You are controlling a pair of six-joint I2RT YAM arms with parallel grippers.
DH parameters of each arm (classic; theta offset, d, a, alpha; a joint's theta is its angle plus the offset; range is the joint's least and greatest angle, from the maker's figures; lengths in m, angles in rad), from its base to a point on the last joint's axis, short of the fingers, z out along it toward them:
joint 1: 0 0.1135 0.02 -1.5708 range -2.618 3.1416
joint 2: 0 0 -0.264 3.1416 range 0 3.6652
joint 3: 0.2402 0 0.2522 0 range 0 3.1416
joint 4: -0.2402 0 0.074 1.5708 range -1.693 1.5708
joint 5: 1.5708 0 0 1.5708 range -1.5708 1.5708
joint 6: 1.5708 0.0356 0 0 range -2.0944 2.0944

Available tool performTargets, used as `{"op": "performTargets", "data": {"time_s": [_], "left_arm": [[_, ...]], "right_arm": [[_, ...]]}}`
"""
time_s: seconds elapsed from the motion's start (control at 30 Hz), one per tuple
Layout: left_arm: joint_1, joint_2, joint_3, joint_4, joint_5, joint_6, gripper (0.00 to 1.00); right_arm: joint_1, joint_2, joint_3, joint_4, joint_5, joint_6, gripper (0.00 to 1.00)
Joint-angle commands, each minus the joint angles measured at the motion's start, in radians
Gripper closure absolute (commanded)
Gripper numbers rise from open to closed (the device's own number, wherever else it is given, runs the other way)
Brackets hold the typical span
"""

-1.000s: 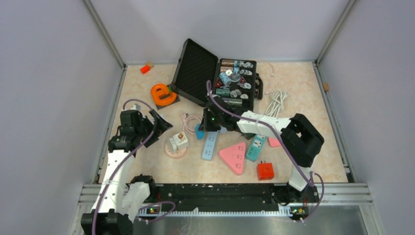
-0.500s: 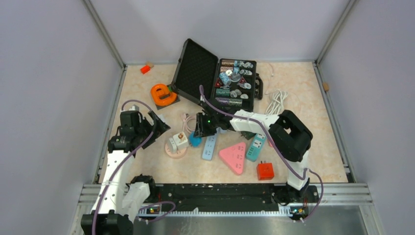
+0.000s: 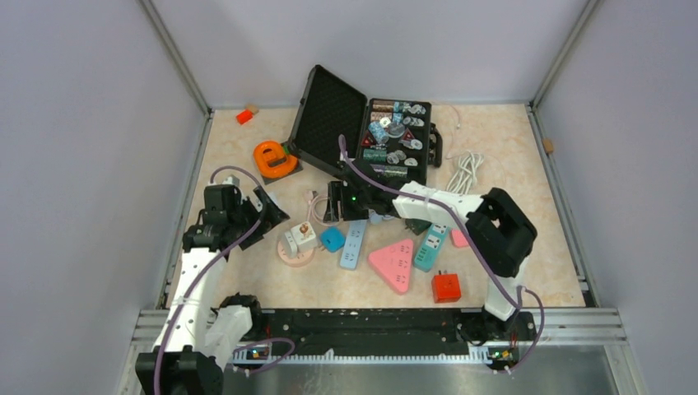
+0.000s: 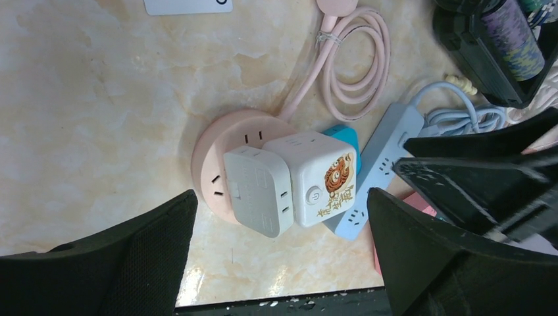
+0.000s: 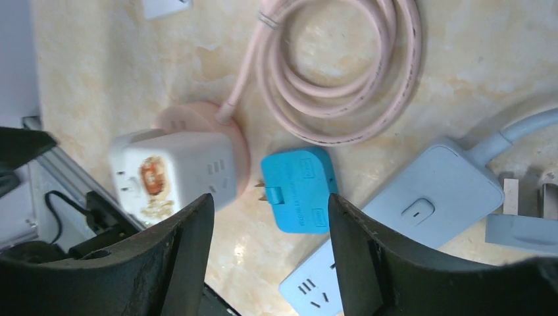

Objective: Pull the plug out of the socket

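A blue plug (image 3: 332, 239) (image 5: 296, 191) lies loose on the table, its prongs pointing at the pink round socket (image 3: 284, 255) (image 5: 177, 118). That socket carries a white cube adapter (image 4: 322, 178) and a grey adapter (image 4: 256, 191). A light-blue power strip (image 3: 354, 244) (image 5: 434, 191) lies right of the plug. My right gripper (image 3: 336, 202) (image 5: 270, 263) hovers above the plug, open, with nothing between its fingers. My left gripper (image 3: 267, 216) (image 4: 279, 263) stands wide open to the left of the round socket and touches nothing.
An open black case (image 3: 329, 115) of small parts stands at the back. An orange tape holder (image 3: 274, 159) lies back left, a coiled pink cable (image 5: 342, 72) behind the socket. A pink triangular strip (image 3: 393, 265), teal strip (image 3: 430, 248), red cube (image 3: 445, 286) and white cable (image 3: 466, 171) lie right.
My right gripper carried the blue plug leftward, then opened and drew back. The plug now rests on the table beside the round socket. The left arm has barely moved.
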Motion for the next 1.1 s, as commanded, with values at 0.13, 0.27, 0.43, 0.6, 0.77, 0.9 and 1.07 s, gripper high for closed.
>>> {"op": "performTargets", "data": {"time_s": [0.13,0.27,0.43,0.6,0.77,0.9,1.07], "left_arm": [[-0.084,0.015,0.009,0.001,-0.074,-0.027,0.04],[-0.194,0.017,-0.004,-0.018,-0.172,-0.068,0.07],[-0.232,0.028,-0.034,-0.025,-0.199,-0.109,0.18],[-0.234,0.003,-0.044,-0.03,-0.217,-0.14,0.24],[-0.234,-0.02,-0.053,-0.036,-0.237,-0.149,0.33],[-0.234,0.002,-0.06,-0.041,-0.24,-0.152,0.41],[-0.234,0.032,-0.076,-0.022,-0.238,-0.147,0.49]], "right_arm": [[-0.001,-0.16,-0.101,0.214,-0.056,0.007,0.37],[0.012,-0.138,-0.111,0.267,-0.128,0.013,0.38],[0.027,-0.09,-0.09,0.327,-0.202,0.021,0.38],[0.042,-0.036,-0.057,0.326,-0.228,0.024,0.43],[0.049,0.016,-0.022,0.285,-0.215,0.021,0.62],[0.049,0.028,-0.024,0.282,-0.206,0.019,0.66],[0.05,0.035,-0.036,0.291,-0.202,0.013,0.67]]}}
